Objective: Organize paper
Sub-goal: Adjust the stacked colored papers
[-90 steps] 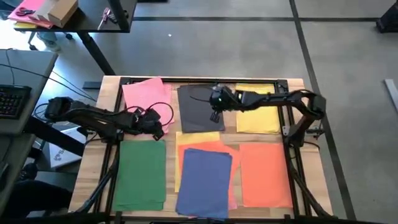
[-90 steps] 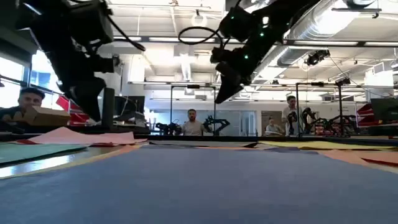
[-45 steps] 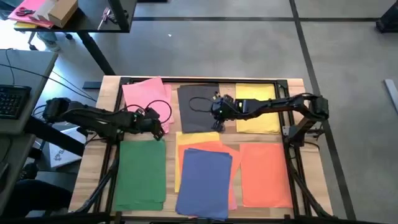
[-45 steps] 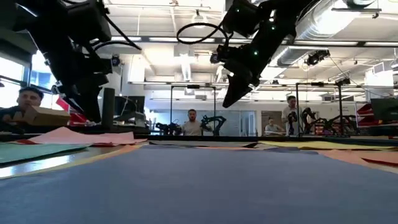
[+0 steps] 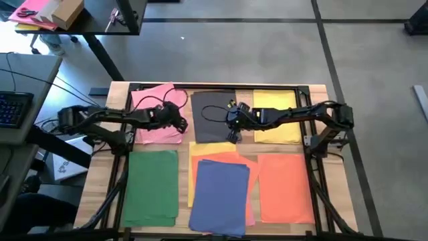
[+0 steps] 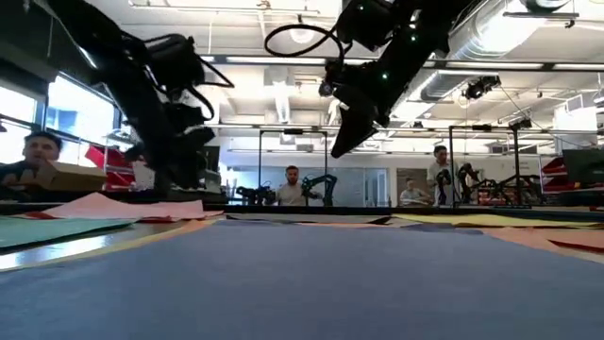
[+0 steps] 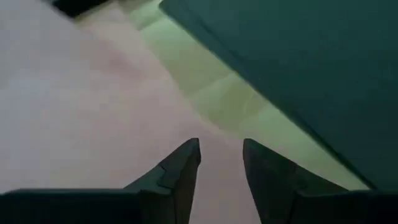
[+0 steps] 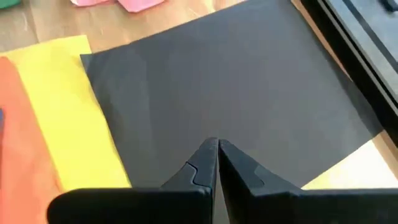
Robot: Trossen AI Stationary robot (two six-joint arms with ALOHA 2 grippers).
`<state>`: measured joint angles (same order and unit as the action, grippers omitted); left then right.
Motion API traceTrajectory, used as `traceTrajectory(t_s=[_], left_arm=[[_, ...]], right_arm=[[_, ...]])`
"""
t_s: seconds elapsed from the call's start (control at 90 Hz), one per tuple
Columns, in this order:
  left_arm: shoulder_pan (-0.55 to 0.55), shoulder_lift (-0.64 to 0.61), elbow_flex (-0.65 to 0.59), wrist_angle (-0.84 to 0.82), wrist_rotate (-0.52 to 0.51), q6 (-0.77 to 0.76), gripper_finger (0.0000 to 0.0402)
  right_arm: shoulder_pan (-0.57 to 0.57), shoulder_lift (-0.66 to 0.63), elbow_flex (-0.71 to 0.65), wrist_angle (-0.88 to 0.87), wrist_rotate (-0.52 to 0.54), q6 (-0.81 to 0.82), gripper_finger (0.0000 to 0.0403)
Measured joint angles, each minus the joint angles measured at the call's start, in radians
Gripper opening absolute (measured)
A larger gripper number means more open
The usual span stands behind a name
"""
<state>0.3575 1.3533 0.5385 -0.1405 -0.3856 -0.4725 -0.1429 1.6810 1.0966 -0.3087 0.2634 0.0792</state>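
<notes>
While my right gripper (image 8: 217,163) hovers pressed together over dark grey paper (image 8: 217,93) | left gripper (image 7: 221,163) spread above pink sheet (image 7: 74,118), edges cut off.

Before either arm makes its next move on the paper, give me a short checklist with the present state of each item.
1. Right gripper over the dark grey sheet: ok, at the corner nearest the yellow sheet in the middle stack.
2. Right fingers shut: ok; wrist view shows them together, nothing between.
3. Right fingertips touching the sheet: cannot tell; low view shows the gripper raised.
4. Left gripper over the pink sheet: ok, near its edge facing the grey sheet.
5. Left fingers open: ok, a gap shows.
6. Arms apart: ok in the high view.
</notes>
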Motion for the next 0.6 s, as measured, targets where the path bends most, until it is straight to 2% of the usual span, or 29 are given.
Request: traceTrajectory(t_s=[0.144,0.278,0.6], left_arm=[[0.016,0.126,-0.001,0.125,0.075,0.046,0.0115],[-0.003,0.181,-0.001,0.196,0.114,0.055,0.0115],[-0.109,0.185,0.002,0.125,0.113,0.049,0.0115]], right_arm=[[0.0,0.0,0.0,0.0,0.0,0.0,0.0],[0.0,0.0,0.0,-0.001,0.0,0.0,0.0],[-0.004,0.0,0.0,-0.004,0.023,-0.009,0.0]])
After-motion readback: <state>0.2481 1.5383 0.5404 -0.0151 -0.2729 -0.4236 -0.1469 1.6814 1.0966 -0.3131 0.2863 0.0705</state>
